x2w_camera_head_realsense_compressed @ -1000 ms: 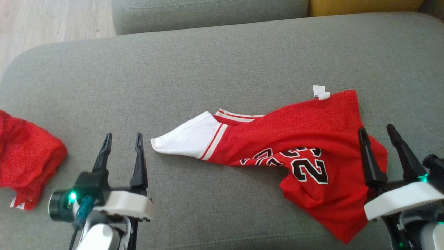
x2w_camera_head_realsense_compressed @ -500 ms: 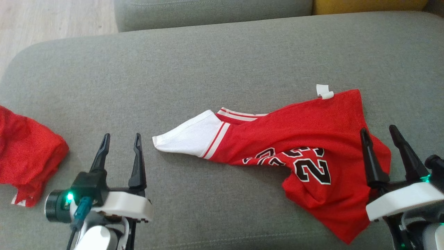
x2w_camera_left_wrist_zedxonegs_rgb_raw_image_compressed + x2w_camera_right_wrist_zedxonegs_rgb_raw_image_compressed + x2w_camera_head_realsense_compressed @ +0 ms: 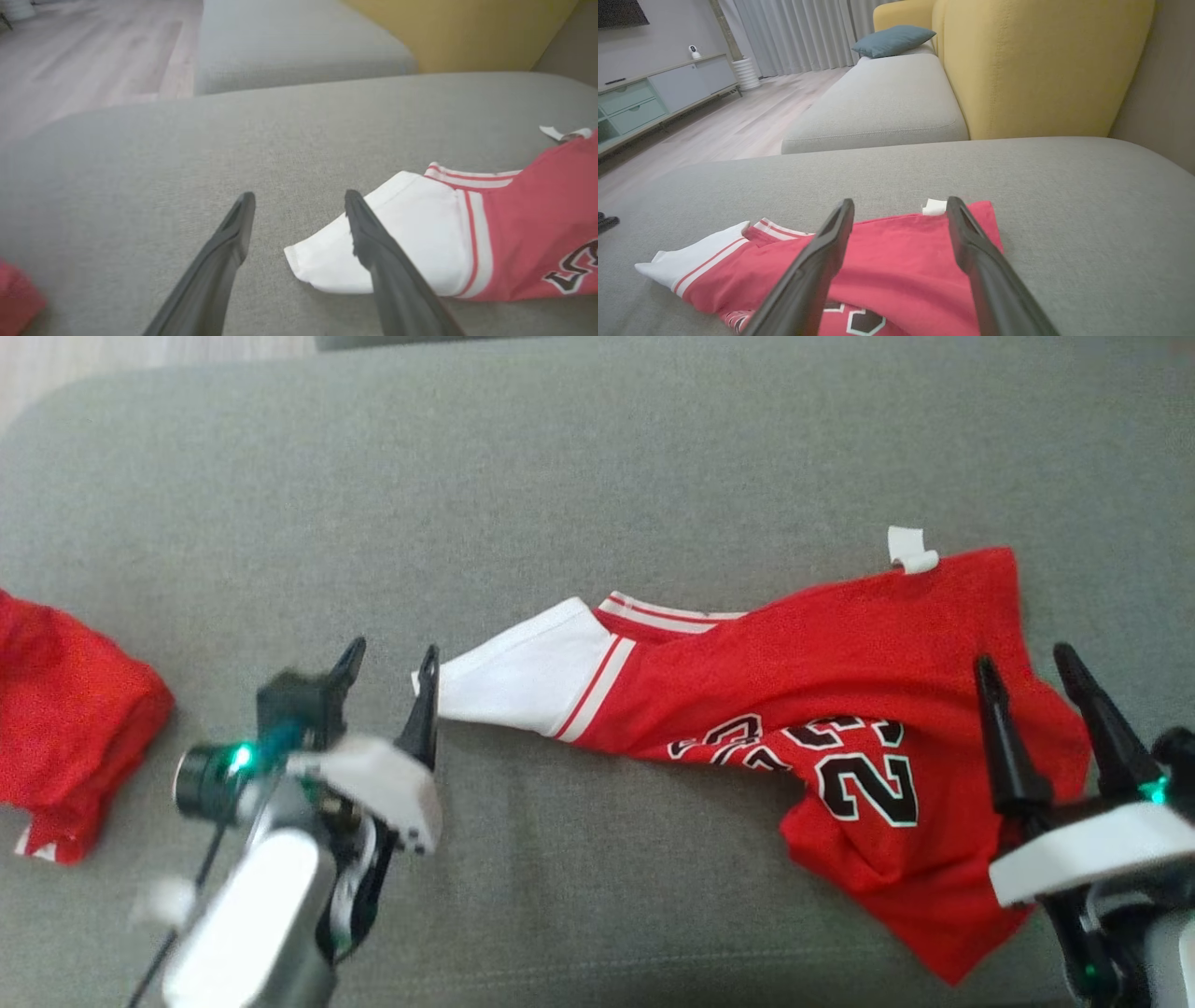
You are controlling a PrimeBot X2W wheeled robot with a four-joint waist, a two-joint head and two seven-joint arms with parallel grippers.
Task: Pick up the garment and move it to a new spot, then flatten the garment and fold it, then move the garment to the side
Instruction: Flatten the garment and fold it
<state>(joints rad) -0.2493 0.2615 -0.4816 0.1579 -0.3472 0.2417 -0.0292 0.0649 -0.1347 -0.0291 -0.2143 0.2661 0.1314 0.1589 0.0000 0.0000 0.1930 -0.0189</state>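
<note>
The garment point(image 3: 840, 663) is a red jersey with a white sleeve point(image 3: 532, 677) and black number print, lying rumpled on the grey sofa cushion point(image 3: 597, 476). My left gripper point(image 3: 392, 655) is open, and its right finger is just at the sleeve's pointed tip. In the left wrist view the left gripper point(image 3: 299, 198) has that finger overlapping the white sleeve point(image 3: 420, 233), with the sleeve's white tip showing between the fingers. Over the jersey's right edge, my right gripper point(image 3: 1025, 661) stands open. The right wrist view shows the right gripper point(image 3: 901, 203) above the red cloth point(image 3: 896, 261).
A second red garment point(image 3: 65, 747) lies bunched at the cushion's left edge. A white tag point(image 3: 910, 551) sticks out of the jersey's far corner. Behind are another grey cushion point(image 3: 878, 102), a yellow backrest point(image 3: 1041, 65) and a blue pillow point(image 3: 892, 39).
My left gripper has moved forward and to the right, up to the white sleeve tip. The head camera has tilted, shifting the whole picture. The right gripper has barely moved.
</note>
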